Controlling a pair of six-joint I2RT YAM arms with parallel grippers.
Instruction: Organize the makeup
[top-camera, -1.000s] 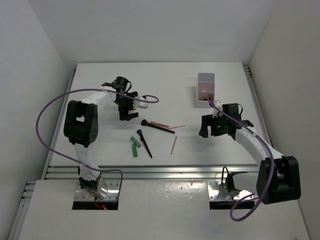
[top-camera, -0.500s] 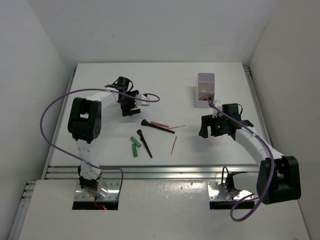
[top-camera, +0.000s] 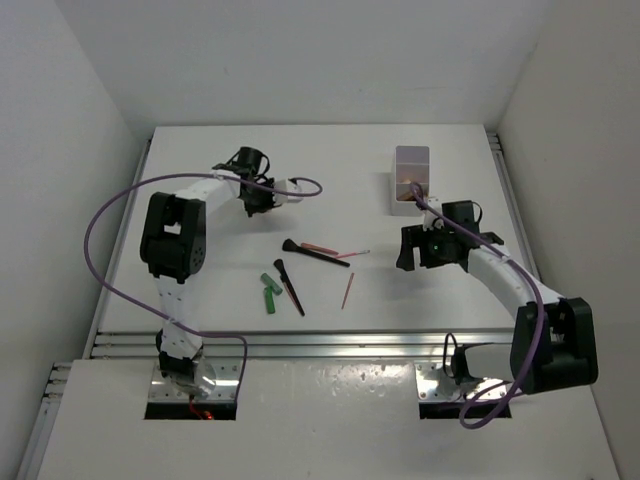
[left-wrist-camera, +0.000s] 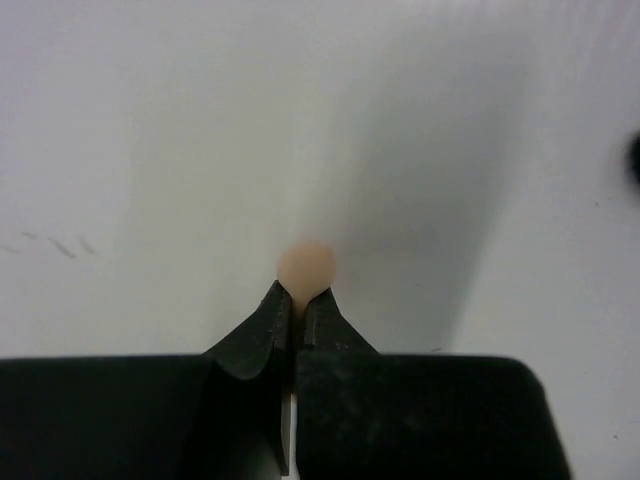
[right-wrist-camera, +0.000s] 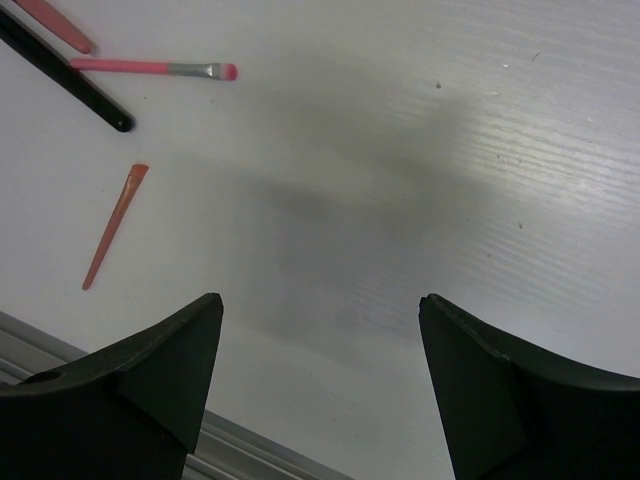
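The left arm has swung away from the scattered makeup toward the far left of the tabletop (top-camera: 330, 150). Its left claw (left-wrist-camera: 297, 297), wide open a moment ago, is now closed. In the wrist view a peach sponge (left-wrist-camera: 306, 264) bulges just past the tips, apparently pinched by its edge. I judge that one item is now picked up and ready to carry to the translucent box (top-camera: 411, 176) at the far right. The right claw (right-wrist-camera: 318, 305) has hardly moved. It hangs open and empty over bare tabletop, near the box.

The other pieces lie loose on the middle of the tabletop:
- **Long black brush** (top-camera: 320, 256): long axis left to right, head at the left, handle dipping toward the near edge.
- **Second black brush** (top-camera: 290, 287): head at the far end, handle slanting near and right.
- **Green tube** (top-camera: 269, 294): just left of that brush, roughly near to far.
- **Pink-handled brush** (right-wrist-camera: 150, 68): beside the long brush's handle end, tip pointing away from it.
- **Orange-pink pencil** (right-wrist-camera: 114, 226): lies apart, narrow end toward the near edge.

Only the sponge's rounded end shows, so I cannot tell its long axis.
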